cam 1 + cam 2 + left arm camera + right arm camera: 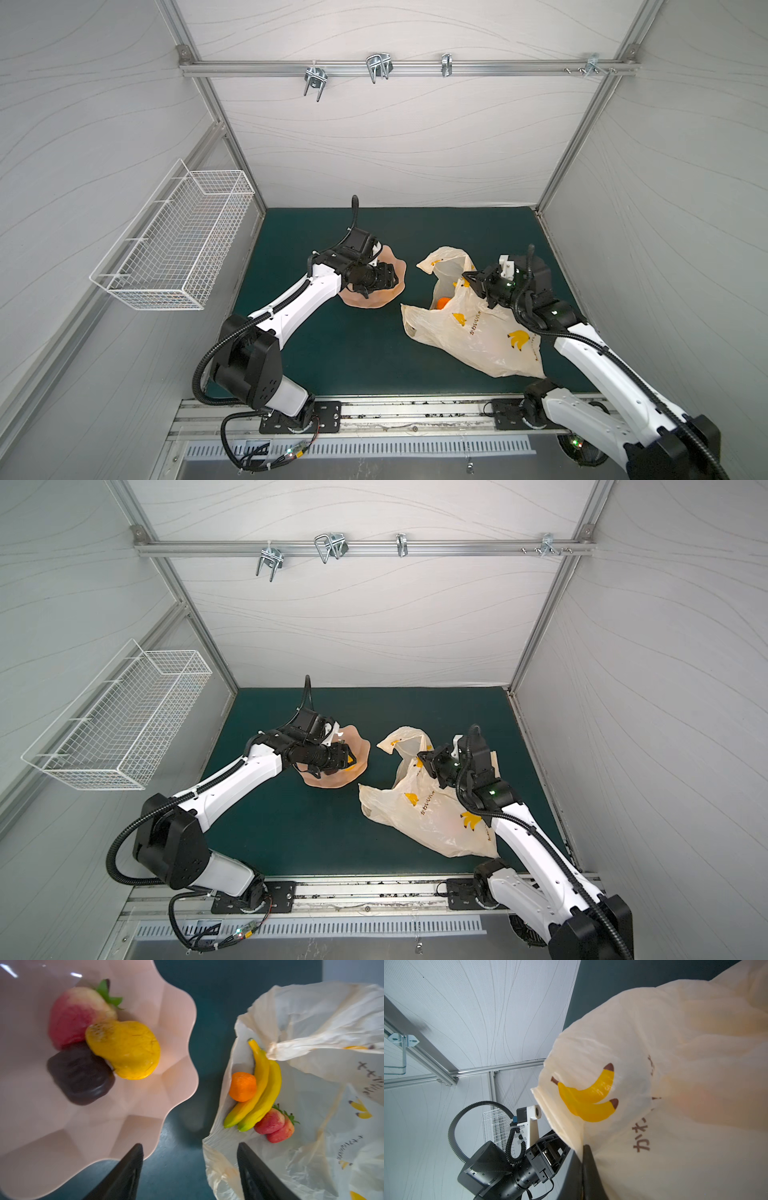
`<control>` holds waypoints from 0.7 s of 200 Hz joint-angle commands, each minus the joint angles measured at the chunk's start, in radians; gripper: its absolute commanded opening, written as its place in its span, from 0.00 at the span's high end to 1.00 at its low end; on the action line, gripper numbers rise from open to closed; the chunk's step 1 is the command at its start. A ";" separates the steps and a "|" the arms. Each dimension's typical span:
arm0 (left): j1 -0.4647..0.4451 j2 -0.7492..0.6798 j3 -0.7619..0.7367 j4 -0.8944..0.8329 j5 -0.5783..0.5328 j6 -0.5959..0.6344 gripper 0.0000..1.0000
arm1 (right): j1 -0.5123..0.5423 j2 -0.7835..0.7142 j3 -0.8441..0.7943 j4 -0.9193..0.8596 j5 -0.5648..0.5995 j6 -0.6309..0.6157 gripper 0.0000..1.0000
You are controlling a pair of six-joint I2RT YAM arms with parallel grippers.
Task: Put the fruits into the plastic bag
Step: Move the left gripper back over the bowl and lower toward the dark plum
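In the left wrist view the pink bowl (176, 1022) holds a red strawberry (76, 1016), a yellow-orange pear shape (126, 1049) and a dark brown-purple fruit (81, 1074). Inside the plastic bag (311, 1022) lie an orange (243, 1086), two bananas (261, 1088) and two red strawberries (274, 1124). My left gripper (189, 1145) hangs open and empty over the pink bowl. My right gripper (586, 1147) is shut on the bag's (675, 1064) upper rim, holding the mouth up. In a top view the orange (442, 302) shows through the opening of the bag (478, 336).
In both top views a white wire basket (174, 241) hangs on the left wall. Metal hooks (378, 66) sit on the back rail. The dark green mat (353, 345) lies under the bowl (390, 257) and the bag. The enclosure walls stand close on three sides.
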 commanded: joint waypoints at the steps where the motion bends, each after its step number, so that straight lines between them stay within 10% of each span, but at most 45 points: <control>1: 0.014 0.027 0.076 -0.103 -0.146 0.052 0.26 | -0.003 -0.022 -0.001 -0.026 0.011 -0.003 1.00; 140: 0.050 0.274 0.159 -0.152 -0.323 0.188 0.09 | -0.004 -0.035 -0.001 -0.036 0.021 -0.002 1.00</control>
